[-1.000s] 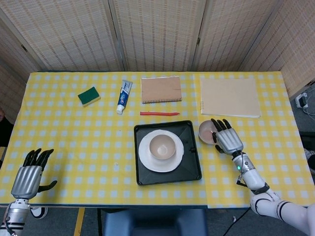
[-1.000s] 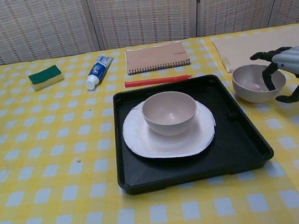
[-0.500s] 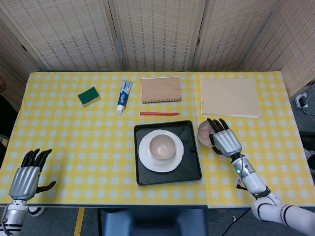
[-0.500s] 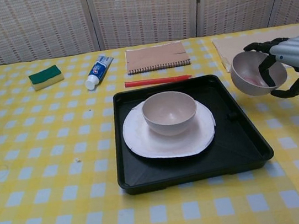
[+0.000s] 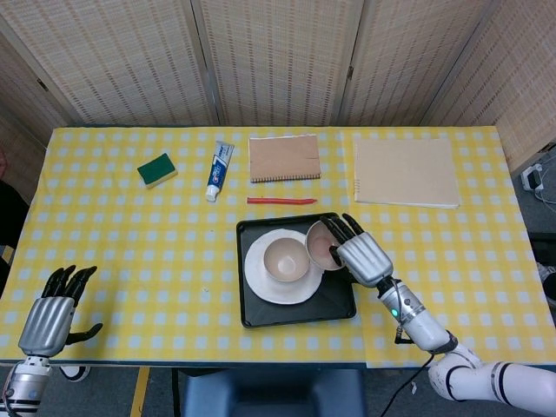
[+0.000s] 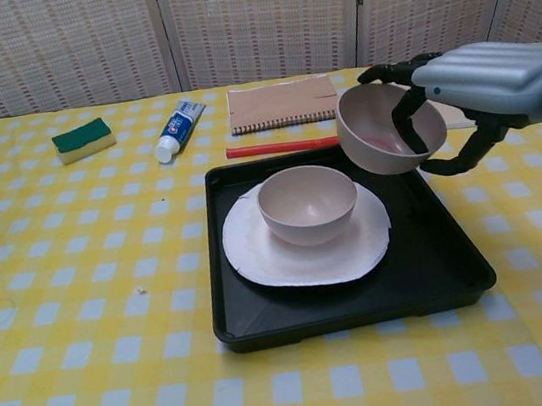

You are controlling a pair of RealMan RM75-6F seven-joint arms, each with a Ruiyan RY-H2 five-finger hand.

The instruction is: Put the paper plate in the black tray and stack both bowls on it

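Left hand [image 5: 50, 320] idles at the table's near-left corner, fingers spread, holding nothing. Centre: black plastic tray [image 6: 448, 270] carries the white paper plate [image 6: 259, 259] with one beige bowl [image 6: 306, 203] on it. Right hand [image 6: 489, 81] pinches the second beige bowl's [image 6: 379, 141] rim, tilted above the tray. It looks light, rigid and smooth, likely slippery. Yellow checked tablecloth [image 6: 79, 270], woven screens [image 6: 260, 18] behind.

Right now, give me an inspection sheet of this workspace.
Surface: table with yellow checked cloth.
Job's things: paper plate in black tray; first bowl on plate; second bowl held tilted above tray.
Clutter: sponge, toothpaste tube, red pen, brown notebook, beige pad.
Hands: right hand grips second bowl; left hand empty, fingers apart.
Cables: plug by floor.
Surroundings: woven screens.
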